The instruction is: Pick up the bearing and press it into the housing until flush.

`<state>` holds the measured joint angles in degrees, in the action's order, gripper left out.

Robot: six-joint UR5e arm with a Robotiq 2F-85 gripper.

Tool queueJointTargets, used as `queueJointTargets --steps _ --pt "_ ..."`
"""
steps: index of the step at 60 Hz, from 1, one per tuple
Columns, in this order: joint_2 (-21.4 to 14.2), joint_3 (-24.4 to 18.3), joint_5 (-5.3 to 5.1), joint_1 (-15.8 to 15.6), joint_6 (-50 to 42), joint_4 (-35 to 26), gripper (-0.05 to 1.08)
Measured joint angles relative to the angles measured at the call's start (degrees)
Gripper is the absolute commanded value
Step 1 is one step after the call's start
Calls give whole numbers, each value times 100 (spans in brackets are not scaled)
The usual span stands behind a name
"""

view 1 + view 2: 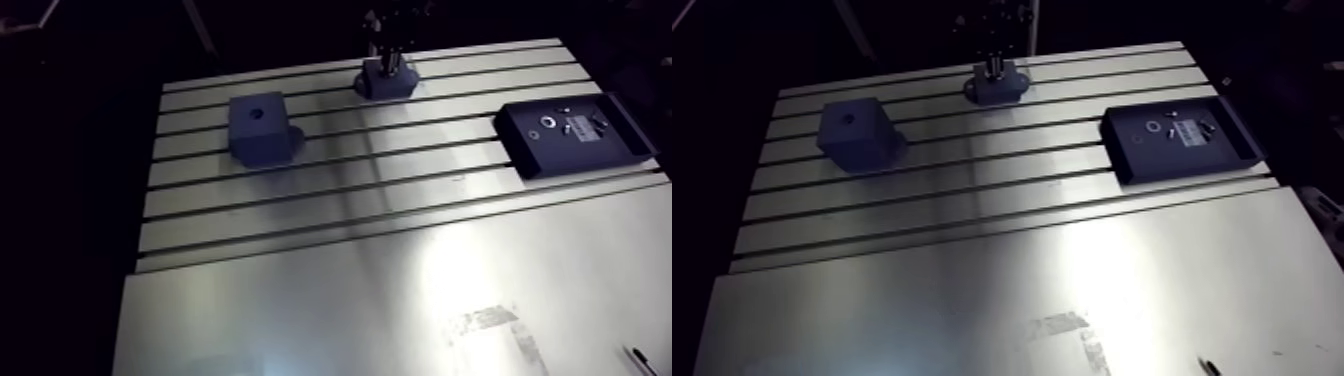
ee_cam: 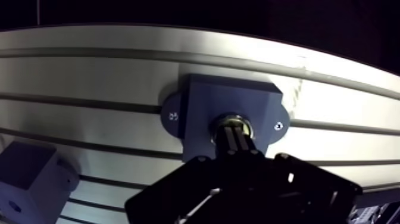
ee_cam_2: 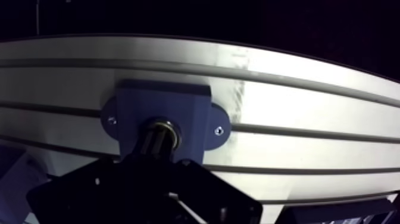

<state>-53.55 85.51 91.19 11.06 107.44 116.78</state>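
The dark blue housing (image 2: 202,113) with two mounting ears sits on the slotted table near its far edge, also seen in the arm view (image 1: 385,82). A metal bearing ring (image 2: 230,121) shows in the housing's central bore. My gripper (image 2: 234,133) comes straight down over it. Its two fingers are shut together with no gap, and their tips rest on the middle of the bearing. The fingers hide most of the bearing, so I cannot tell how deep it sits.
A dark cube-shaped block (image 1: 260,128) with a hole in its top stands to the left of the housing. A black tray (image 1: 560,152) holding small metal parts (image 1: 549,122) lies at the right. The aluminium table (image 1: 350,280) has lengthwise slots across its far half.
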Motion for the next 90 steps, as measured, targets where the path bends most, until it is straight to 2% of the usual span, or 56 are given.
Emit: queueJointTargets --steps 90 --pt "-39 106 1 1 10 152 108"
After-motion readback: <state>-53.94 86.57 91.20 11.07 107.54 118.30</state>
